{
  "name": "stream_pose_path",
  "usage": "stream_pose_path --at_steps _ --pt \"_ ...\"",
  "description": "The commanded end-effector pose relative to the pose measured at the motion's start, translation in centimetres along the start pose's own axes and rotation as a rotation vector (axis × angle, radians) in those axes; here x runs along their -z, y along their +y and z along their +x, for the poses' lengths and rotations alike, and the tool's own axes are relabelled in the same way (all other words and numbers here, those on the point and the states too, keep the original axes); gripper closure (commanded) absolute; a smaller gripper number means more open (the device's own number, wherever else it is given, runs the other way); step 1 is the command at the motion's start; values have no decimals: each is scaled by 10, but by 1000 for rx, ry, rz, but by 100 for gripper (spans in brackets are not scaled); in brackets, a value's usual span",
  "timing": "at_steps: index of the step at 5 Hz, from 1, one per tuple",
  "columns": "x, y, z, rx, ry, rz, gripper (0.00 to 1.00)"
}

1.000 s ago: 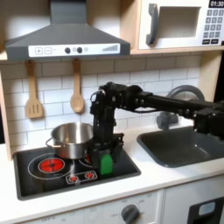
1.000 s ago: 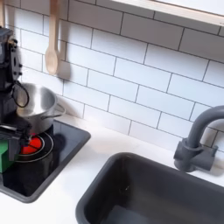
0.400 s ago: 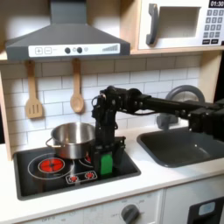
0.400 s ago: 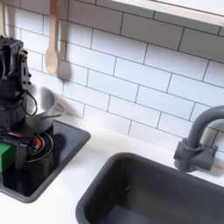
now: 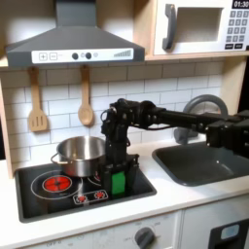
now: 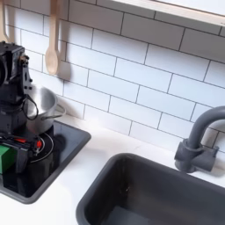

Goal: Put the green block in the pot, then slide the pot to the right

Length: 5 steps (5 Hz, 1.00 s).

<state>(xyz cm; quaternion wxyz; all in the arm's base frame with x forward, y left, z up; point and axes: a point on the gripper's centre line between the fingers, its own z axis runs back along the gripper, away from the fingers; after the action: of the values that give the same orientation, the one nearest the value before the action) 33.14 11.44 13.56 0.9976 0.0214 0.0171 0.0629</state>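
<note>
In the first exterior view, left to right: pot on the stove, at its back; just right of it, gripper lowered, fingers clamped on the block, near the stove's front right. Further right, sink. In the second exterior view, block at the left edge.

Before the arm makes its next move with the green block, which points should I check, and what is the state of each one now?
1. Gripper directly over the green block in the first exterior view: ok.
2. Jaws closed on the block: cannot tell; the contact is too blurred in both exterior views.
3. Block lifted off the stovetop: not ok; it seems to rest on the surface.
4. Pot upright with open mouth: ok.
5. Pot interior free of things: cannot tell; inside is not visible.
6. Block already in the pot: not ok; it sits outside, toward the first exterior view's right.
</note>
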Motion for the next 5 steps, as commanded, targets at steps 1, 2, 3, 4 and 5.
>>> stream_pose_path --at_steps 1,2,3,4,5 --pt "1 -1 -1 4 2 -6 100" --pt "-5 1 -1 -2 -20 -6 100" --pt "-7 0 -2 7 -22 -10 100" --pt "-15 -2 -4 13 -36 -21 100" --pt "-28 -3 -4 19 -42 -39 100"
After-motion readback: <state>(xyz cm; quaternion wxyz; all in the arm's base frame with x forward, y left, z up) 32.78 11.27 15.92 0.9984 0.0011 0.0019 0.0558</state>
